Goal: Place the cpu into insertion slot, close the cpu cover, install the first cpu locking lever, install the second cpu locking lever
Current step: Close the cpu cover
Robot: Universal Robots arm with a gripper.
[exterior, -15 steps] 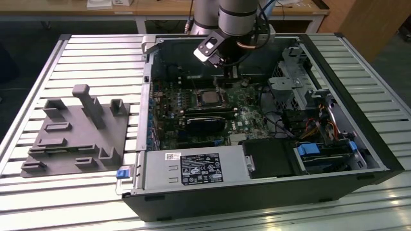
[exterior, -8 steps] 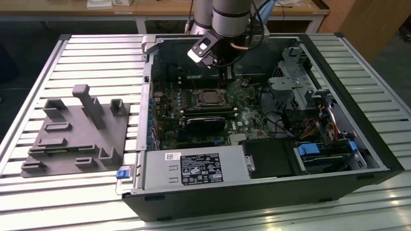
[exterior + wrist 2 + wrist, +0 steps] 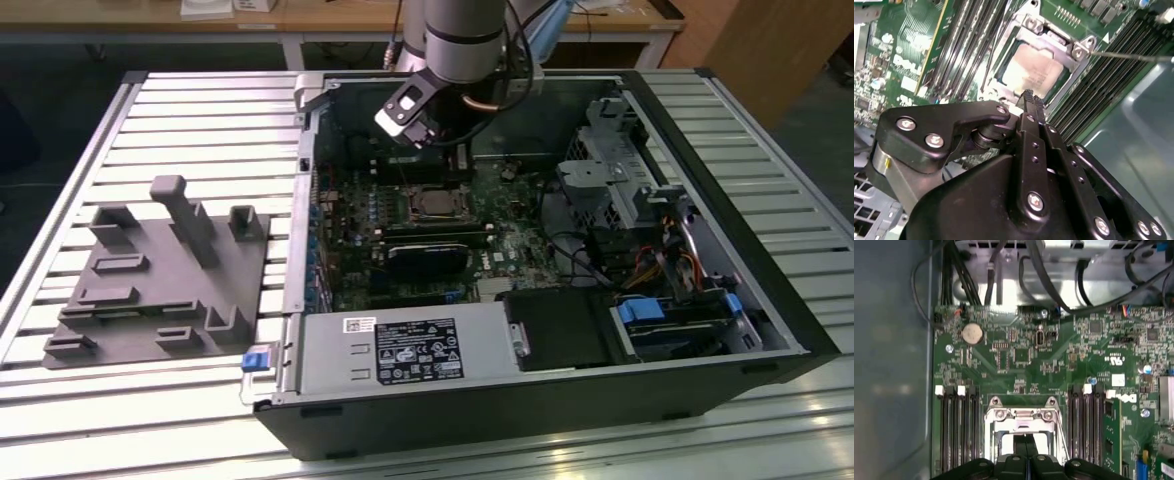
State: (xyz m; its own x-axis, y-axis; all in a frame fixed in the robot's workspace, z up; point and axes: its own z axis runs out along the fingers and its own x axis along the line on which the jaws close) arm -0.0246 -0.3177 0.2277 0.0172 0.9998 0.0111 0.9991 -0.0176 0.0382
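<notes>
The cpu [image 3: 1031, 72] is down in the insertion slot [image 3: 411, 205], its dull metal top showing through the window of the cpu cover [image 3: 1054, 47]. That silvery frame lies over the chip. A thin metal lever [image 3: 1129, 55] runs out from the socket's corner across the memory slots [image 3: 969, 45]; whether it is latched I cannot tell.

Right above the socket hangs the end effector [image 3: 1030, 96], and look at those black fingers [image 3: 1040, 107]: pressed tight together, narrow, nothing between them. In the first wrist view the end effector [image 3: 1025, 440] points straight at the cover's window, tips just over the chip.

Pulling back, green circuit board [image 3: 1019, 355] spreads around the socket, with a round coin cell [image 3: 973, 333] on it. In the exterior view the arm reaches into the open computer case [image 3: 747, 330] from the far side. The case rests on a slatted tabletop [image 3: 80, 150], and a grey fixture [image 3: 154, 275] lies well apart at the exterior view's left.
</notes>
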